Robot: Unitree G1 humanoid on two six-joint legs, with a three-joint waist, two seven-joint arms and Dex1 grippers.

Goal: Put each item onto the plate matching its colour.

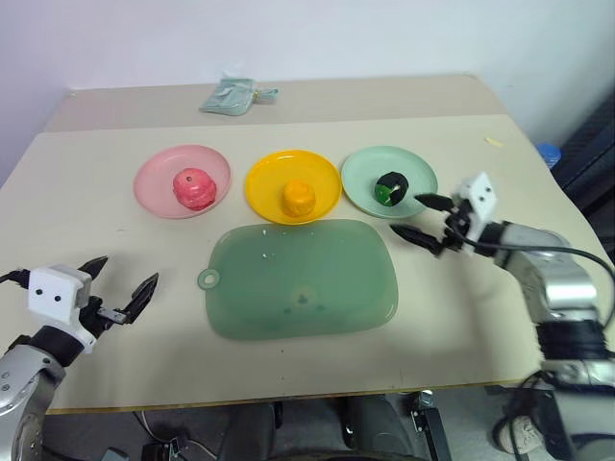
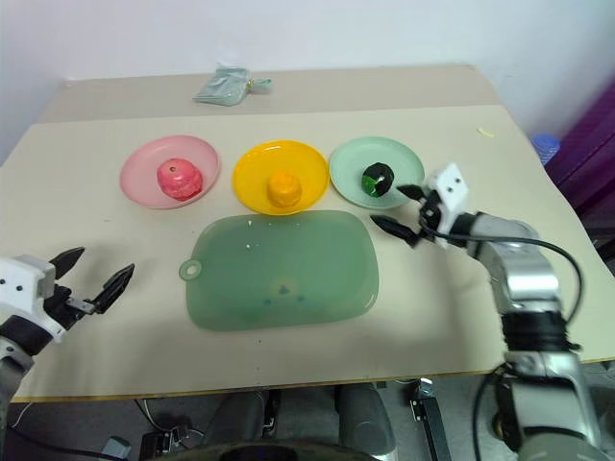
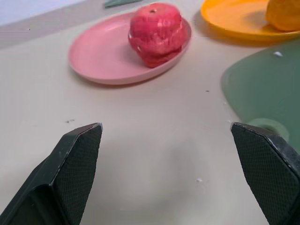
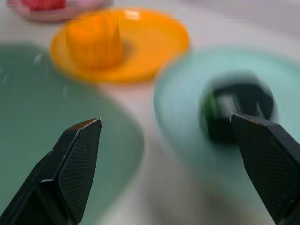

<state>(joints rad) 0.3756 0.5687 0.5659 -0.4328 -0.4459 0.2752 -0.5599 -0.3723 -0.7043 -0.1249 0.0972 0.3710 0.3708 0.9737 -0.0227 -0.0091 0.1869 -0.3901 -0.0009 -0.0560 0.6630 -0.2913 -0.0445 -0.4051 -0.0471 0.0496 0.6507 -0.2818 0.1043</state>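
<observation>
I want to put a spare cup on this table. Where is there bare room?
Free: the table left of the pink plate, the strip between the plates and the grey pouch, and the corner behind the right gripper. Crowded: the three plates and the green mat mid-table.

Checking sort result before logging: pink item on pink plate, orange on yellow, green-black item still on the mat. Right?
Not quite. The green-black item sits on the mint green plate, not on the mat, as the left eye view shows. The pink item and orange item are as you say.
</observation>
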